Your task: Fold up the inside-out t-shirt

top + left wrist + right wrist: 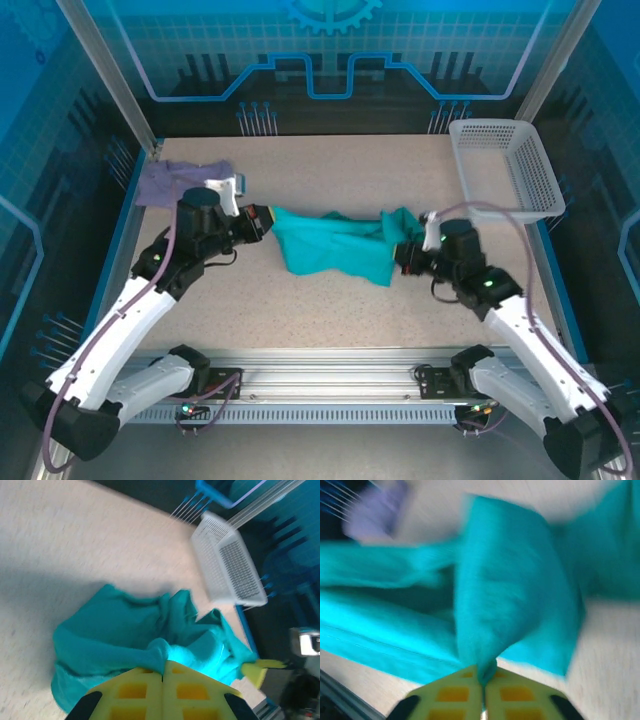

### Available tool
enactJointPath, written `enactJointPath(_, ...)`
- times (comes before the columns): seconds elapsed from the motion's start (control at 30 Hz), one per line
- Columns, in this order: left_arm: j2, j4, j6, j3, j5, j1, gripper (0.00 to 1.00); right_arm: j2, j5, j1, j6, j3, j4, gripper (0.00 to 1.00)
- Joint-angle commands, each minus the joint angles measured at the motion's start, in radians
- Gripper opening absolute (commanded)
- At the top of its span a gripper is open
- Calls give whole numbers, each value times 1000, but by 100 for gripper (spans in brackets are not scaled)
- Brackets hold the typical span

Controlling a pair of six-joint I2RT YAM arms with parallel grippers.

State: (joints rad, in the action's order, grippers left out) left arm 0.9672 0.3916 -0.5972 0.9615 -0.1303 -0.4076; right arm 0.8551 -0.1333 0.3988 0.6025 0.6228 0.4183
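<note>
Currently the left gripper (262, 222) and right gripper (405, 250) are each clamping 1 end of the bunched t-shirt (335, 245), stretching it across the table (340, 170); next is probably calling for pulling it flat.

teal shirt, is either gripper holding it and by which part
Both. The left gripper pinches a fold at the left end of the teal t-shirt, the right gripper a fold at its right end.

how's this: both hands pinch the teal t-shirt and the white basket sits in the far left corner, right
Not quite: the white basket sits in the far right corner, as the top external view shows. The left hand and right hand do both pinch the teal t-shirt.
</note>
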Motion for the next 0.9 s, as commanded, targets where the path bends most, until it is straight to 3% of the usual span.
enactJointPath(0.0, -7, 38, -59, -184, -66, 6, 0, -36, 86, 41, 161, -180, 51, 26)
enactJointPath(0.17, -72, -13, -153, -452, -143, -3, 0, -95, 159, 86, 152, -221, 70, 46)
enactJointPath(0.37, -112, -6, -165, -519, -141, -17, 0, 147, 332, 265, 29, -12, 89, 56)
enactJointPath(0.5, -111, -9, -152, -512, -137, -19, 0, 370, 482, 357, -74, 183, 129, 57)
enactJointPath(0.8, -111, 6, -129, -501, -120, -20, 0, 722, 542, 379, -145, 391, 159, 54)
enactJointPath(0.87, -111, 5, -127, -502, -120, -20, 0, 763, 558, 370, -160, 412, 160, 48)
